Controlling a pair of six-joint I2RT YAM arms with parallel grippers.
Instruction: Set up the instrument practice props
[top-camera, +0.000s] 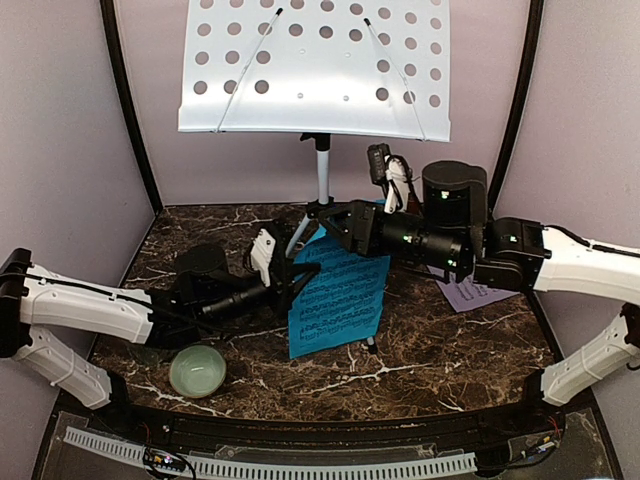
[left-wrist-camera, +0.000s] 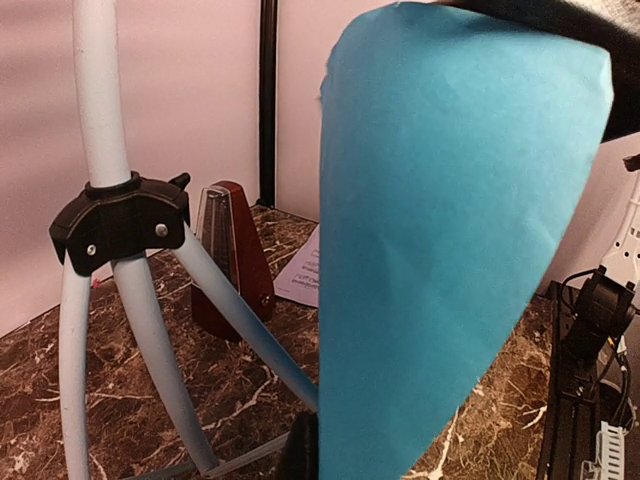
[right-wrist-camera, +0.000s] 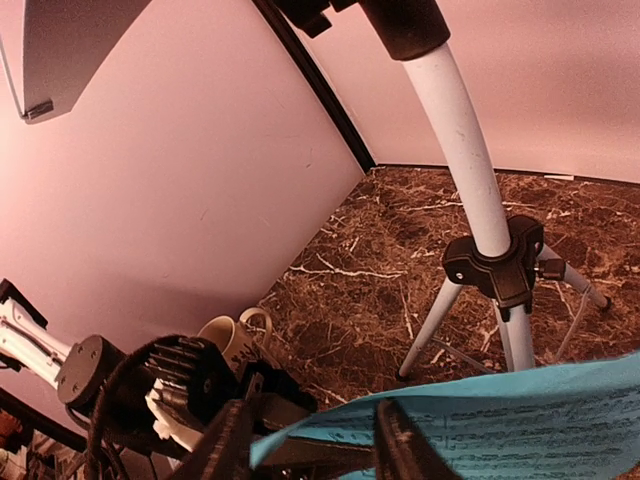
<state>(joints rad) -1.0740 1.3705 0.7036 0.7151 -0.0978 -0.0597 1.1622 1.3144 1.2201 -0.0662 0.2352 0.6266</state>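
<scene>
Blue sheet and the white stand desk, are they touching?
Apart. The top view shows a clear gap between the blue sheet and the desk higher up.

The blue page (left-wrist-camera: 450, 230) hides most of the left fingers (left-wrist-camera: 298, 455), the right arm (top-camera: 590, 258) most of the pink page (top-camera: 468, 294)
</scene>
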